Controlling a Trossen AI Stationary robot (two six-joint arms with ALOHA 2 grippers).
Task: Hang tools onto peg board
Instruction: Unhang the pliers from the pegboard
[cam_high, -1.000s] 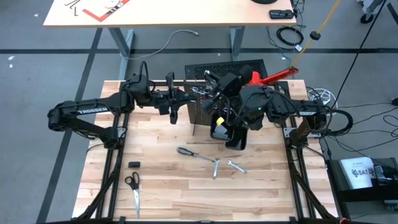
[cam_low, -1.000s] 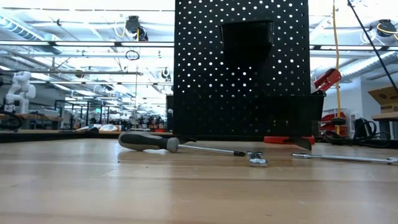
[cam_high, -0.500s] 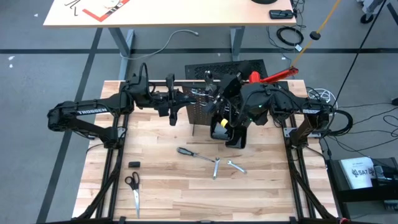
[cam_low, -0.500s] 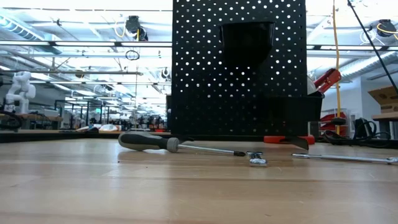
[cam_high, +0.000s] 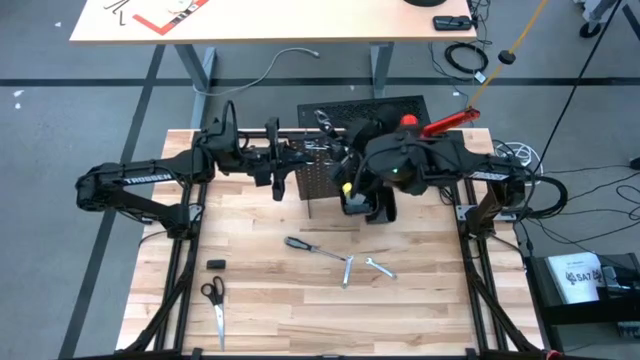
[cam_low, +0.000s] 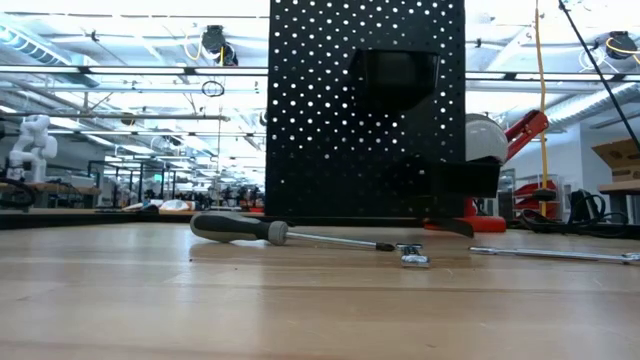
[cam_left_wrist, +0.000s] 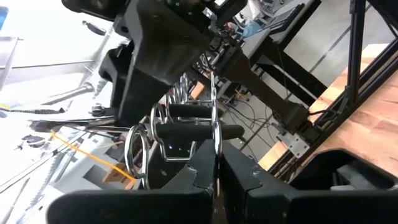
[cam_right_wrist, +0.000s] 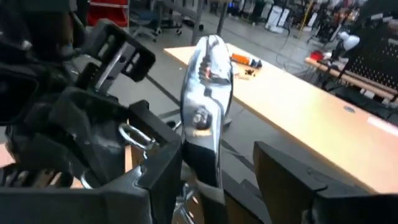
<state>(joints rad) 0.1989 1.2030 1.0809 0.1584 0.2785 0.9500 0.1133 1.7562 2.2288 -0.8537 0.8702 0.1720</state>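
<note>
Right gripper (cam_right_wrist: 217, 157) up at the top edge of the peg board (cam_low: 365, 110), dark fingers spread, pliers (cam_right_wrist: 206, 87) standing upright between them with a gap on one side. Not gripping. Pliers' jaws bright polished steel, rounded at the tip, pivot bolt showing. Left gripper (cam_left_wrist: 216, 164) at the board's other end, closed, pinched on the thin wire of a silver ring (cam_left_wrist: 214, 124). More rings of the same bent wire in a row beside it.

Board itself: upright black sheet metal, pierced all over with small round holes, with a boxy black bin (cam_low: 398, 75) fixed high on its face.

In front of the board, flat on the pale wooden table (cam_high: 270, 320): screwdriver (cam_high: 300, 244) with a dark rounded handle and slim steel shaft, and two thin silver wrenches (cam_high: 347, 268) (cam_high: 380, 267) just beside its tip.

Only the wrist views show the rings plainly; the pliers' jaws also show from above. From above, both arms cover the board's top. From table height, neither gripper visible, but the hole pattern and bin plain. Only from above: scissors (cam_high: 214, 300) well away from the board, near the table's front corner.
</note>
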